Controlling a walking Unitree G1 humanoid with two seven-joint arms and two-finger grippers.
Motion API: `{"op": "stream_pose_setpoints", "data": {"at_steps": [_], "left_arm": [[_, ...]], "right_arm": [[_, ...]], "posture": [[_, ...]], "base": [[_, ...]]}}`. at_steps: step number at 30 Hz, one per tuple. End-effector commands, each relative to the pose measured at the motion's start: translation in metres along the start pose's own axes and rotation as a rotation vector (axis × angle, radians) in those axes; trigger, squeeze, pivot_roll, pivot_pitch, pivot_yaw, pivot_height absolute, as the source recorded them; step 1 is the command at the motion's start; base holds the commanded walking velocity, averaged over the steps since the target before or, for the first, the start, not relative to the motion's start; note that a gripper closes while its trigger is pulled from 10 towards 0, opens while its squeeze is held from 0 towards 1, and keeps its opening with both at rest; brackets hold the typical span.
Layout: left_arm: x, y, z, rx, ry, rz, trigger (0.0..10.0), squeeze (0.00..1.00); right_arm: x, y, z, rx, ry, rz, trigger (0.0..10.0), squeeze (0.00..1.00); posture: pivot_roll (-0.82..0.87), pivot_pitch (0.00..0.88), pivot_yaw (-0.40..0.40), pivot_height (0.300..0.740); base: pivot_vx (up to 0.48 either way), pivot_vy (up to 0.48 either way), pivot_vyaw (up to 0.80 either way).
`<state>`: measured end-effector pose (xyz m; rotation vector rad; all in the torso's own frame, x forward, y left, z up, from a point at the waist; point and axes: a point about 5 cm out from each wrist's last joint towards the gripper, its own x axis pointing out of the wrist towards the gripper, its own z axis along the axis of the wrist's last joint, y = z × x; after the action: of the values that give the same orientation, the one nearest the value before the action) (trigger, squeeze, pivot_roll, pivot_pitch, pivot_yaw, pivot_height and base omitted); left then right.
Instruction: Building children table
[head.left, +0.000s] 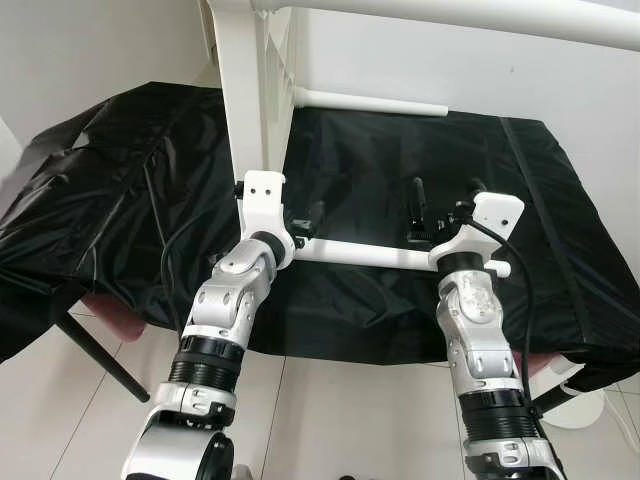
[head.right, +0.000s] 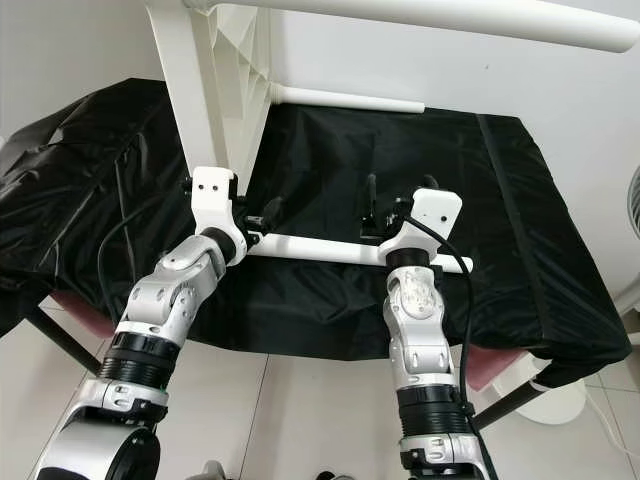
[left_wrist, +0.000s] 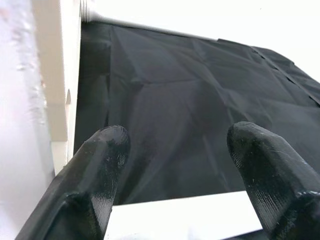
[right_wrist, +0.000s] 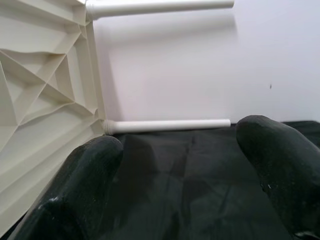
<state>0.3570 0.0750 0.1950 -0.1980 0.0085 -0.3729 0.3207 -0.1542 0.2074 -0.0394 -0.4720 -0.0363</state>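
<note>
A white plastic children's table stands on its side on the black-covered surface (head.left: 120, 180). Its ribbed top panel (head.left: 245, 90) is upright at the left. One round leg (head.left: 450, 15) juts right at the top, and another (head.left: 370, 102) lies low at the back. A third white leg tube (head.left: 370, 257) runs level along the front edge between my two arms. My left gripper (left_wrist: 175, 150) is open beside the panel's edge, with the tube (left_wrist: 180, 215) crossing at the base of its fingers. My right gripper (head.left: 445, 200) is open just above the tube's other end, holding nothing.
A white wall stands behind the covered surface. The black cloth hangs over the front edge onto a pink cushion (head.left: 115, 315). A dark slanted leg (head.left: 100, 355) reaches the tiled floor at the left. A white round base (head.left: 590, 405) sits on the floor at the right.
</note>
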Motion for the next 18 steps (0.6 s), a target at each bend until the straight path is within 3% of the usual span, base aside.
{"op": "stream_pose_setpoints", "data": {"at_steps": [1, 3, 4, 6, 7, 8, 9, 14, 15, 16, 17, 18], "left_arm": [[0.0, -0.007, 0.001, 0.014, -0.027, -0.067, 10.0, 0.0], [0.0, -0.007, 0.001, 0.014, -0.027, -0.067, 10.0, 0.0], [-0.001, -0.014, -0.003, 0.024, -0.025, -0.078, 10.0, 0.0], [-0.001, -0.015, -0.002, 0.033, -0.042, -0.088, 10.0, 0.0], [-0.001, -0.015, -0.001, 0.052, -0.055, -0.096, 10.0, 0.28], [-0.001, -0.015, -0.001, 0.052, -0.055, -0.096, 10.0, 0.28], [-0.001, -0.015, 0.001, 0.094, -0.08, -0.097, 10.0, 1.0], [-0.001, -0.013, 0.008, 0.165, -0.131, -0.076, 10.0, 1.0], [-0.003, -0.013, 0.009, 0.185, -0.15, -0.063, 10.0, 0.05], [-0.004, -0.012, 0.009, 0.194, -0.166, -0.052, 10.0, 0.0], [-0.006, -0.011, 0.007, 0.158, -0.171, -0.045, 10.0, 0.0], [-0.008, -0.009, 0.005, 0.145, -0.172, -0.033, 10.0, 0.0]], "right_arm": [[0.002, -0.001, 0.005, 0.007, -0.035, 0.002, 10.0, 0.0], [0.002, -0.001, 0.005, 0.007, -0.035, 0.002, 10.0, 0.0], [0.002, -0.001, 0.006, 0.025, -0.044, 0.001, 10.0, 0.1], [0.002, -0.001, 0.005, 0.033, -0.042, 0.003, 10.0, 0.1], [0.002, -0.001, 0.005, 0.038, -0.041, 0.003, 10.0, 1.0], [0.002, -0.001, 0.005, 0.038, -0.041, 0.003, 10.0, 1.0], [0.001, -0.001, 0.004, 0.046, -0.04, 0.005, 10.0, 1.0], [-0.007, -0.005, -0.002, 0.036, -0.013, -0.02, 10.0, 1.0], [-0.012, -0.005, -0.008, 0.027, 0.007, -0.022, 10.0, 1.0], [-0.016, -0.005, -0.012, 0.022, 0.022, -0.021, 10.0, 0.94], [-0.023, -0.005, -0.017, 0.021, 0.043, -0.019, 10.0, 0.0], [-0.028, -0.004, -0.021, 0.021, 0.059, -0.016, 10.0, 0.0]], "posture": [[0.05, 0.037, -0.007, 0.74], [0.05, 0.037, -0.007, 0.74], [0.05, 0.037, -0.007, 0.74], [0.05, 0.037, -0.007, 0.74], [0.05, 0.037, -0.007, 0.74], [0.05, 0.037, -0.007, 0.74], [0.06, 0.031, 0.003, 0.74], [0.06, 0.029, 0.001, 0.74], [0.06, 0.026, -0.002, 0.74], [0.06, 0.026, -0.002, 0.74], [0.06, 0.021, -0.012, 0.74], [0.06, 0.021, -0.011, 0.74]], "base": [[0.0, 0.0, 0.0], [0.0, 0.0, 0.0], [0.0, 0.0, 0.0], [0.0, 0.0, 0.0], [0.0, 0.0, 0.0], [0.0, 0.0, 0.0], [0.0, 0.0, 0.0], [0.0, 0.0, 0.0], [0.0, 0.0, 0.0], [0.0, 0.0, 0.0], [0.0, 0.0, 0.0], [0.0, 0.0, 0.0]]}}
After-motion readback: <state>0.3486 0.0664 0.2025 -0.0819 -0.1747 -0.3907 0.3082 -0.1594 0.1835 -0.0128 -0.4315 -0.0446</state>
